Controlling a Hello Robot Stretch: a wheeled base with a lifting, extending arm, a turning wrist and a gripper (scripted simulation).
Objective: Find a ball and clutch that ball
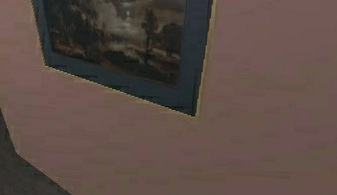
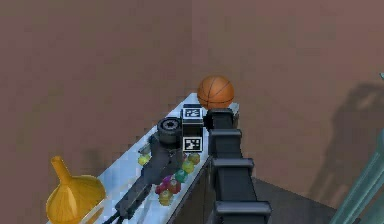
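One orange ball (image 2: 215,92) lies up and right of the end effector (image 2: 141,188); whether that holds anything, I cannot tell.

The round orange ball (image 2: 215,92) with dark seams looks matt, the long pale tabletop (image 2: 122,174) smooth and glossy, the yellow funnel-necked vessel (image 2: 72,196) shiny.

An orange basketball (image 2: 215,92) sat at the far end of a pale tabletop (image 2: 128,170), just above centre frame. The dark arm (image 2: 230,165) rose from the bottom edge, and its gripper (image 2: 140,190) lay over small coloured blobs (image 2: 172,185); whether it held anything was unclear. A yellow funnel-shaped vessel (image 2: 72,192) stood lower left.
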